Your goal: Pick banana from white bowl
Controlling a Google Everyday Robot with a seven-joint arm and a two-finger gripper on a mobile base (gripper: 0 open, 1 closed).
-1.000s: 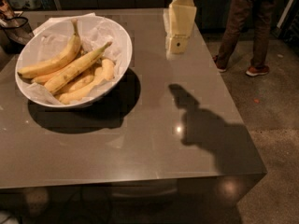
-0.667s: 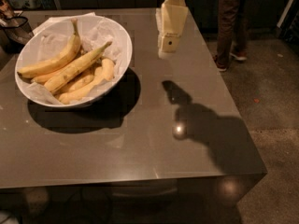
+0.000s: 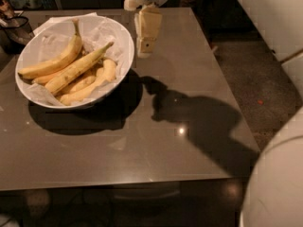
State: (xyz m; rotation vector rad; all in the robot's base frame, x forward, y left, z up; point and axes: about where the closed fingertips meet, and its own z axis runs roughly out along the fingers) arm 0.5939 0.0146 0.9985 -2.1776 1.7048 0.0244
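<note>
The white bowl [image 3: 124, 41], lined with crinkled white paper, stands on the left of the grey table [image 3: 189, 126]. The banana [image 3: 78, 68], long, fairly straight and brown-speckled, lies diagonally across the bowl with its thin stem pointing up right. A more curved, cleaner banana [image 3: 53, 63] lies along its left side, and short pale bananas [image 3: 93, 85] lie below it. My gripper [image 3: 145, 45] hangs cream-coloured above the table, just right of the bowl's far right rim. It is apart from the bananas and holds nothing.
A dark wire object [image 3: 15, 28] stands at the table's far left corner. The table's right edge drops to a speckled floor [image 3: 255, 79]. A white rounded body part [image 3: 279, 183] fills the lower right. The gripper's shadow [image 3: 199, 117] lies mid-table.
My gripper has moved left and closer to the bowl's rim. A white body part has come into view at the right, and the person standing at the back right is out of view.
</note>
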